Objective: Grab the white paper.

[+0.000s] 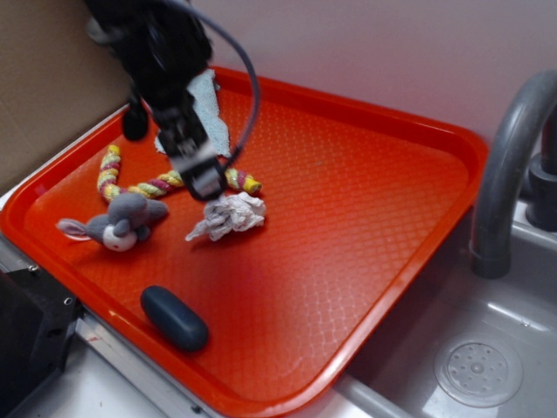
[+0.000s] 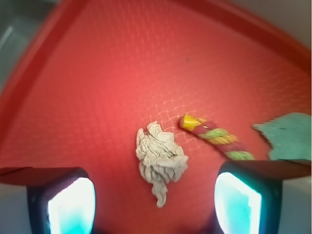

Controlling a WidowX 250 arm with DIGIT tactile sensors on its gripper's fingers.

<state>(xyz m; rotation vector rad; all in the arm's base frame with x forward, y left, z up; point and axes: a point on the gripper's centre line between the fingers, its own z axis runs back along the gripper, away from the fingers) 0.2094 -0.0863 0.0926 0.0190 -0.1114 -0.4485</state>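
1. Paper (image 1: 228, 215) lies near the middle of the red tray (image 1: 365, 226), a crumpled white wad, free of everything else.
2. Gripper (image 1: 205, 186) hangs just above the wad's upper-left edge. In the wrist view the 2 fingers (image 2: 68, 202) stand spread wide with the paper (image 2: 160, 160) between them, nothing gripped.
3. Striped rope (image 1: 152, 185) runs just behind the wad; its yellow tip lies close beside the paper, apart from it.
4. Plush mouse (image 1: 122, 220) sits to the wad's left, near but clear.
5. Pale cloth (image 1: 209, 109) lies at the tray's back, partly hidden by the arm.
6. Dark oval (image 1: 174, 318) rests by the front rim, well apart.
7. Grey faucet (image 1: 509, 165) and sink (image 1: 474, 370) stand right of the tray.
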